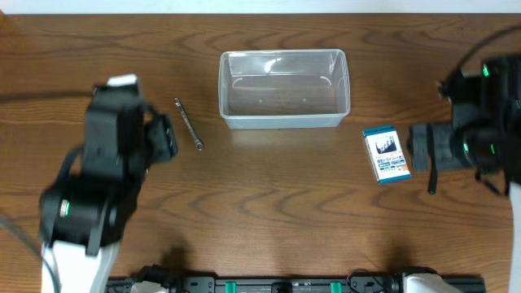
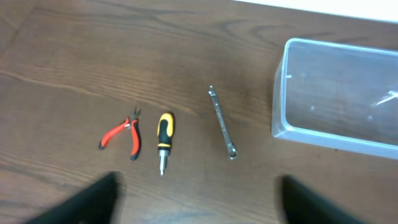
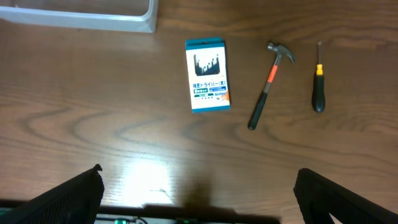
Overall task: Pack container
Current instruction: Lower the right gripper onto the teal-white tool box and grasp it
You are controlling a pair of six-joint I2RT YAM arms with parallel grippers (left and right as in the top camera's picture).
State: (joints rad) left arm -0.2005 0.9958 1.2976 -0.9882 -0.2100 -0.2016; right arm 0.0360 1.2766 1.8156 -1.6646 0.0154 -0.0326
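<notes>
The clear plastic container [image 1: 281, 120] stands at the back middle of the table with nothing inside. My left gripper [image 2: 199, 200] hovers open over bare wood, nothing between its fingers. Ahead of it lie red pliers [image 2: 121, 134], a yellow-black screwdriver [image 2: 164, 140] and a steel wrench [image 2: 222, 122], with the container [image 2: 329, 134] to their right. My right gripper [image 3: 199, 193] is also open over bare wood. Beyond it are a blue-white box [image 3: 208, 74], a hammer [image 3: 268, 84] and a small screwdriver [image 3: 318, 87].
In the overhead view the wrench [image 1: 188, 124] lies left of the container and the box [image 1: 385, 154] lies right of it. The left arm [image 1: 106, 179] and right arm [image 1: 476, 134] cover the other tools there. A container corner [image 3: 93, 22] shows at the right wrist view's top left.
</notes>
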